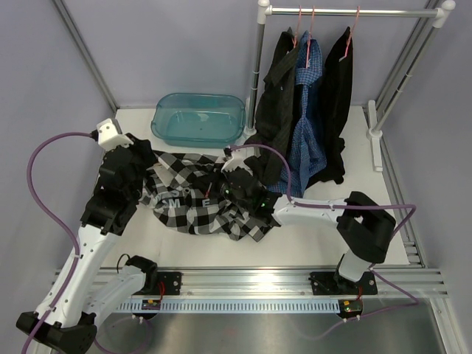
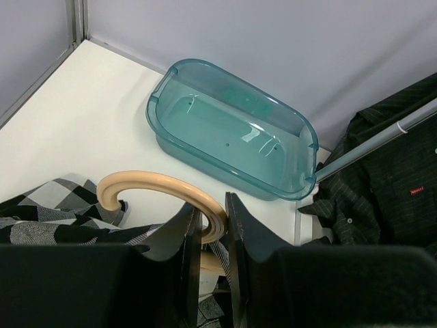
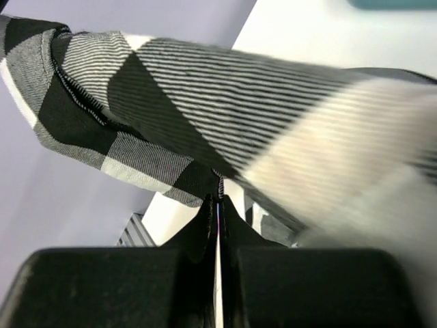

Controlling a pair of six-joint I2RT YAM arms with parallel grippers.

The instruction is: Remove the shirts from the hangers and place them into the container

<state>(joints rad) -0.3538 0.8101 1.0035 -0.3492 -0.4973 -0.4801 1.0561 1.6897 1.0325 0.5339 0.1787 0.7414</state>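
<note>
Left tool (image 2: 213, 210) clamps the wooden hanger (image 2: 153, 184) as an anchor while right tool (image 3: 218, 203) pinches the checked shirt (image 1: 193, 214), heaped on the tabletop (image 1: 310, 240) near the container (image 1: 198, 118), seemingly to peel it off.

The wooden hanger (image 2: 164, 188) ran down between the fingers of the left end effector (image 2: 213, 208), and its hook showed above them. In the right wrist view the checked shirt (image 3: 205, 89) blurred towards the right, and the top edge cut the container (image 3: 392, 3) to a sliver.
</note>
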